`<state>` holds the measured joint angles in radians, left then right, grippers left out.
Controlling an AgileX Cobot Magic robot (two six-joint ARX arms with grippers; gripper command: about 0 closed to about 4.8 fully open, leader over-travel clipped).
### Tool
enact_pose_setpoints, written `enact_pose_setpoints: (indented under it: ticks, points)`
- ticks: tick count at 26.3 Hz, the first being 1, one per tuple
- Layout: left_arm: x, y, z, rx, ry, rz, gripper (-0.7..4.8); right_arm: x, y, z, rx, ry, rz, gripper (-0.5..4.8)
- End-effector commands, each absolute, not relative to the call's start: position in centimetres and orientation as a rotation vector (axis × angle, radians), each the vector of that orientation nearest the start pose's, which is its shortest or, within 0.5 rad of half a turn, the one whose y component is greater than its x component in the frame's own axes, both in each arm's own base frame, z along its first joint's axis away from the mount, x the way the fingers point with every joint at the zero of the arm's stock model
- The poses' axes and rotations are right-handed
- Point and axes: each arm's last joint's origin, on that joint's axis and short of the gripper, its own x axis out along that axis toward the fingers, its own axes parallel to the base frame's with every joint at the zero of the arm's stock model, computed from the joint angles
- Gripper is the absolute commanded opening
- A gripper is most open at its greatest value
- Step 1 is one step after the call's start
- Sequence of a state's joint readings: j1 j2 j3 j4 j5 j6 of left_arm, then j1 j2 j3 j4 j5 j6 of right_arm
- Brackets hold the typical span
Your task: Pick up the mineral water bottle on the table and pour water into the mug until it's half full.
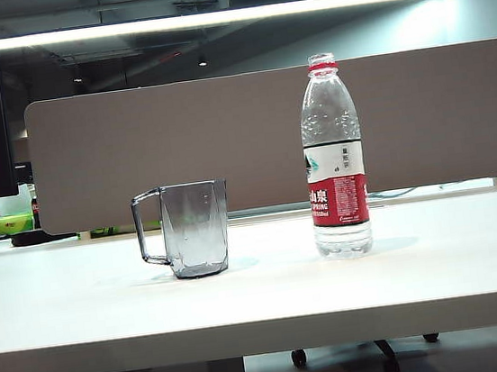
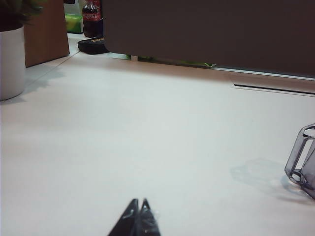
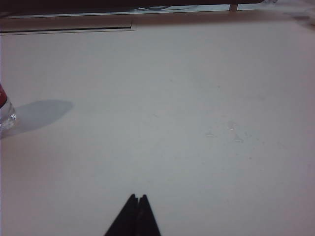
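The mineral water bottle (image 1: 333,157) stands upright and uncapped right of centre on the white table (image 1: 265,320), with clear water (image 1: 342,233) in it. The grey-tinted faceted mug (image 1: 195,229) stands to its left, handle pointing left, and looks empty. No arm shows in the exterior view. In the left wrist view my left gripper (image 2: 138,202) is shut with nothing in it, and the mug's handle (image 2: 298,160) sits apart at the frame's edge. My right gripper (image 3: 137,197) is shut and empty too, with the bottle's base (image 3: 5,110) just showing at the frame's edge.
A grey partition panel (image 1: 278,132) runs along the table's back. A white plant pot (image 2: 12,61), a brown box (image 2: 47,32) and a cola bottle (image 2: 91,18) stand far off on the left side. A cable slot (image 2: 273,88) lies near the partition.
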<state>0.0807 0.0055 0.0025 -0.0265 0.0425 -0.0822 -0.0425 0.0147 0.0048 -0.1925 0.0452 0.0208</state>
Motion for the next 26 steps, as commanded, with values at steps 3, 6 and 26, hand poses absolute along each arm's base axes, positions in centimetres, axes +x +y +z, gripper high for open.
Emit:
enact_pose_setpoints:
  ticks: [3,6,26]
  points:
    - [9.7,0.7,16.3,-0.08,0.022,0.04,-0.05,9.7,-0.5,14.7,0.022,0.175,-0.088,0.03]
    - [9.7,0.7,16.3,-0.08,0.026,0.041,-0.05,9.7,-0.5,14.7,0.031,0.174,-0.071,0.03]
    - [7.1,-1.4,23.3,-0.138,-0.037,-0.68,-0.05,8.1,1.0,28.0,0.321,0.044,0.425,0.35]
